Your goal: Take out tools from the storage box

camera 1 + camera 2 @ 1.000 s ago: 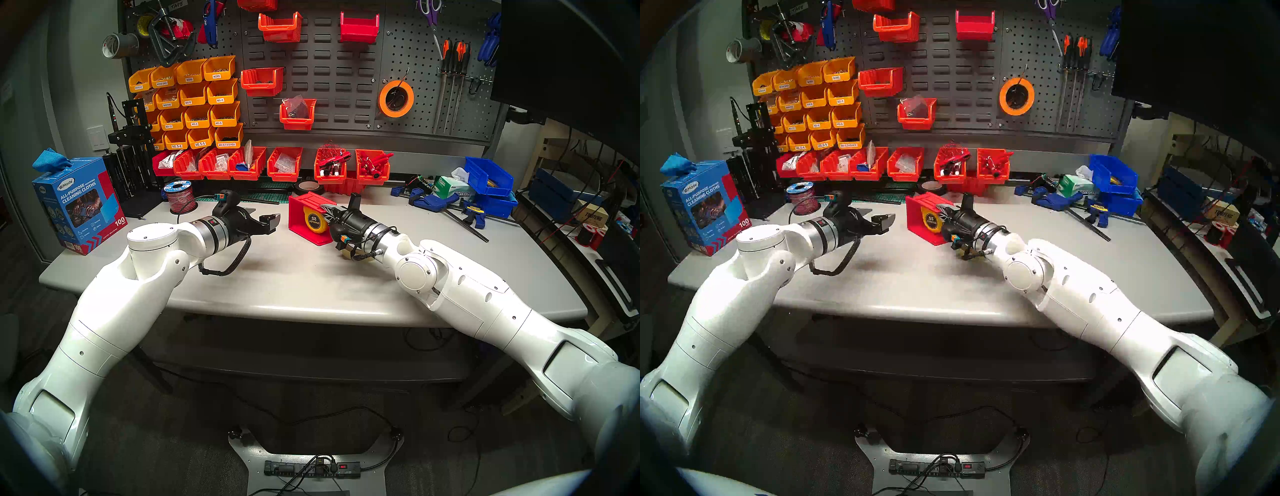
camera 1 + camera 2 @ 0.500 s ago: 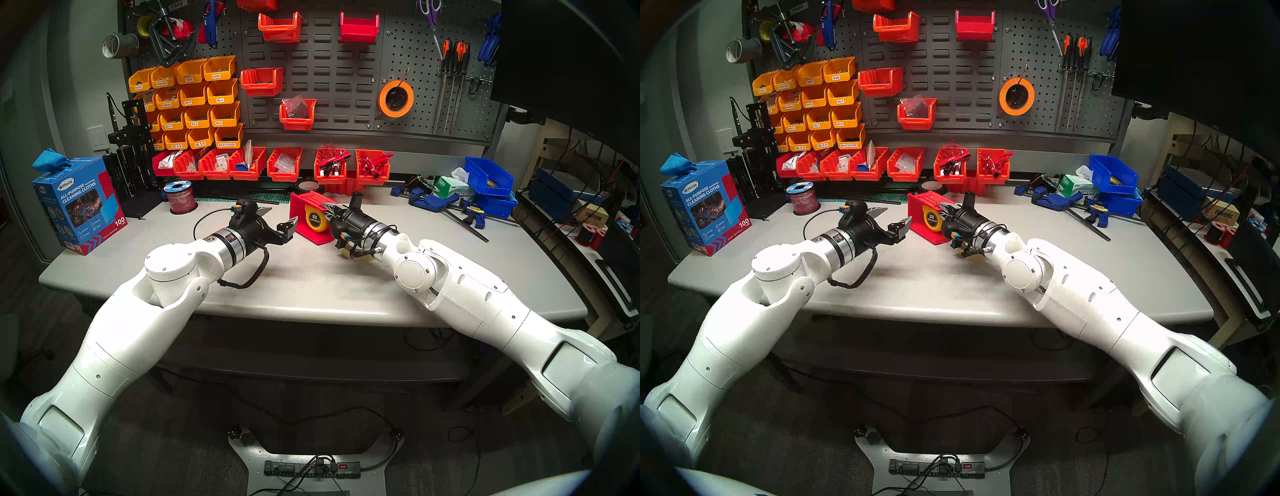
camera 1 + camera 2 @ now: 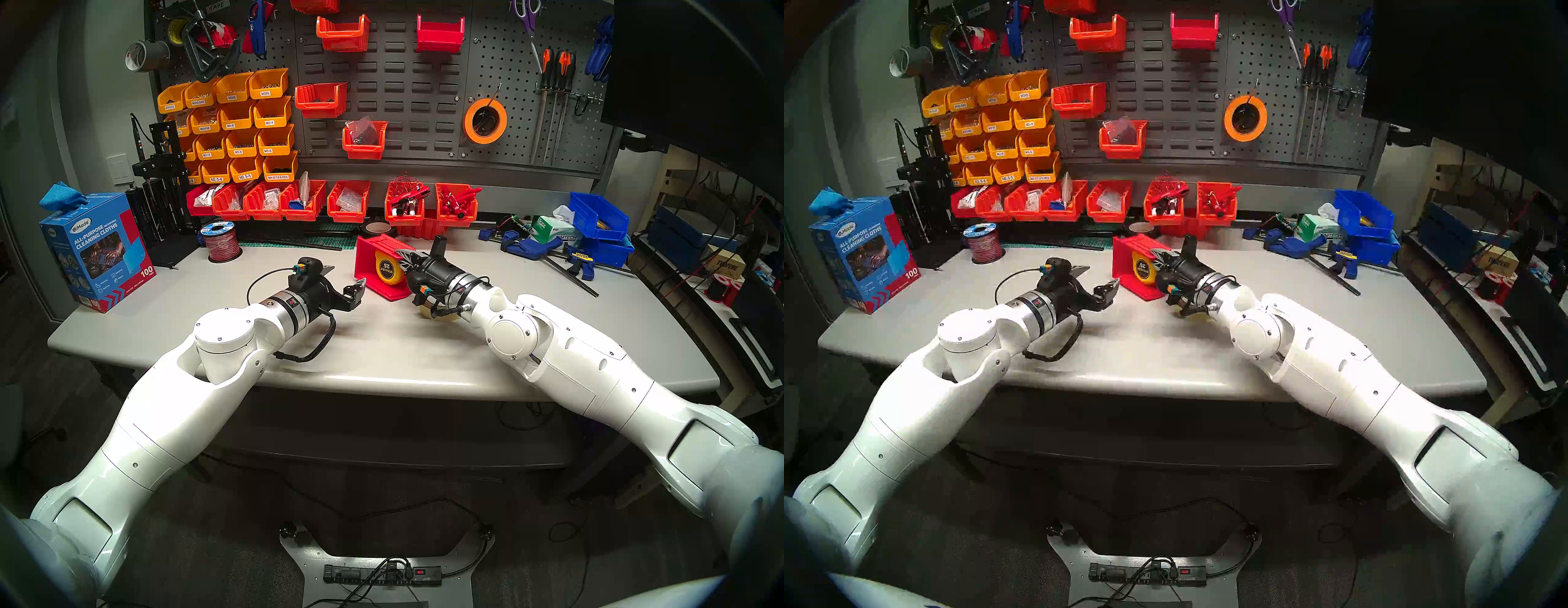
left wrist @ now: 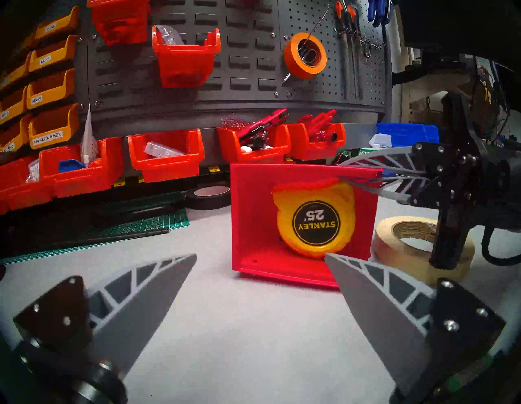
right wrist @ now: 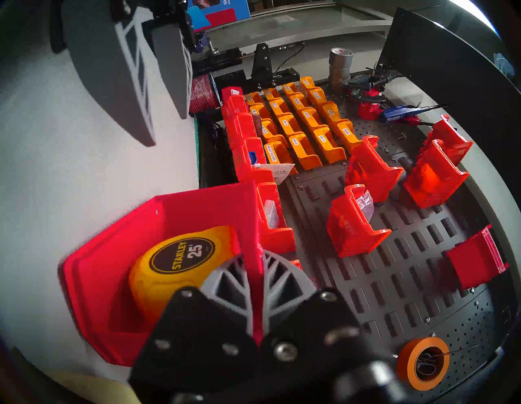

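The red storage box (image 4: 303, 225) lies tipped on its side on the grey table (image 3: 382, 339), its open top facing the left gripper (image 4: 260, 258). Inside it stands the yellow tape measure (image 4: 314, 223), its black "25" label turned outward and upside down in the left wrist view, pressed toward the box's right wall.

The right gripper (image 5: 255, 263) reaches the box from the right. Its fingers (image 5: 225, 278) are closed on the box's upper wall, one inside the box just above the tape measure and one outside, the thin red wall pinched between them. In the head view the right gripper (image 3: 405, 261) sits at the box's top right corner.

The left gripper (image 3: 345, 278) hovers just left of the box with its fingers (image 4: 158, 285) spread wide and holding nothing. The box opening lies ahead of them, and the tape measure sits in line with the right-hand finger rather than centred in the gap; neither finger touches the box.

The cream masking-tape roll (image 4: 406, 248) lies flat on the table just right of the box, outside it, under the right wrist.
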Tool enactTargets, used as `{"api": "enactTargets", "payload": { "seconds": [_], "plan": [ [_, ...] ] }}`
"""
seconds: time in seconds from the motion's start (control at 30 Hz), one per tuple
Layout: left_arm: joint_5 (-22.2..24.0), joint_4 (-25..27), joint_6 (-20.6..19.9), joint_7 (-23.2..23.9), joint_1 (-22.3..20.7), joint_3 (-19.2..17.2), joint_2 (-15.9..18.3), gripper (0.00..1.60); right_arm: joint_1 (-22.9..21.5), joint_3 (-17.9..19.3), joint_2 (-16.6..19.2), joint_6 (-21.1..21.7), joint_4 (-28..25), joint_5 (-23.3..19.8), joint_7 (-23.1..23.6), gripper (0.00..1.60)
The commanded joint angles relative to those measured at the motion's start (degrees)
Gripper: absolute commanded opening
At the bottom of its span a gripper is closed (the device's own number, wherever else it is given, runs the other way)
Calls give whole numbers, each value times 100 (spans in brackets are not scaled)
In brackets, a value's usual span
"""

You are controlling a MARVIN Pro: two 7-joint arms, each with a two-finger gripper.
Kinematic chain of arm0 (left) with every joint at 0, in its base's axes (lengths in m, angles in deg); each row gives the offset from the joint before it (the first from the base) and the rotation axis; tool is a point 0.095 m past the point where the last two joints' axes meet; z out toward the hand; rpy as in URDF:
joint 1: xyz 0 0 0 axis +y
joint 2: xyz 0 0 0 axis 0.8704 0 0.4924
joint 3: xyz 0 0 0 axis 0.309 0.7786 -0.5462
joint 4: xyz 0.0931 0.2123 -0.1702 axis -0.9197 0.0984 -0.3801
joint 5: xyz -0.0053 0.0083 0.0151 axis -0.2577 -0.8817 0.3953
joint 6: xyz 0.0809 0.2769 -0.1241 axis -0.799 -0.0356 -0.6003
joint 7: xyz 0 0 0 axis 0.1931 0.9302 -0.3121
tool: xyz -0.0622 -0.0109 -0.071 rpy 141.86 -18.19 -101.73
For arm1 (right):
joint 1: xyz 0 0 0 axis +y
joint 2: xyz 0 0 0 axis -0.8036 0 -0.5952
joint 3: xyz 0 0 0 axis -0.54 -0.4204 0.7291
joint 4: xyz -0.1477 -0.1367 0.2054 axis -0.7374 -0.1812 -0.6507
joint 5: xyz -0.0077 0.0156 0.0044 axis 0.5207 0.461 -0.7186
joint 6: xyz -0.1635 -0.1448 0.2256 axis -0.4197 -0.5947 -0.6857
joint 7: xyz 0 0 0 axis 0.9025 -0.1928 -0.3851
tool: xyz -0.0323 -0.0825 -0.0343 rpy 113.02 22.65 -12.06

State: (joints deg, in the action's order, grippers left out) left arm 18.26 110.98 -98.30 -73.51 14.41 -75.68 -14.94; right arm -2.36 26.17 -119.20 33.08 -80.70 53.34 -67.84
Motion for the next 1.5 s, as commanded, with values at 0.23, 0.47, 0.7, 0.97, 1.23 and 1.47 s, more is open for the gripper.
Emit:
{"api": "enactTargets", "payload": {
  "seconds": [0.23,0.47,0.7,0.97,1.23,1.47],
  "plan": [
    [-47,-18,-23,-31,-209,-28,-82,160,-140,9,-82,-201,-13,-29,45,0],
    [-93,-84,-40,-64,-239,-8,-141,160,-134,78,-104,-321,34,-332,227,0],
    [40,-273,-315,-132,-393,-22,-355,160,-132,96,-111,-335,43,-351,265,0],
    [169,-421,-480,-224,-564,33,-672,160,-132,102,-113,-343,48,-361,281,0],
    [234,-259,-526,-113,-544,123,-694,160,-134,101,-113,-346,50,-365,280,0],
    [198,-87,-503,-4,-435,225,-595,160,-134,100,-113,-347,50,-364,276,0]
  ]
}}
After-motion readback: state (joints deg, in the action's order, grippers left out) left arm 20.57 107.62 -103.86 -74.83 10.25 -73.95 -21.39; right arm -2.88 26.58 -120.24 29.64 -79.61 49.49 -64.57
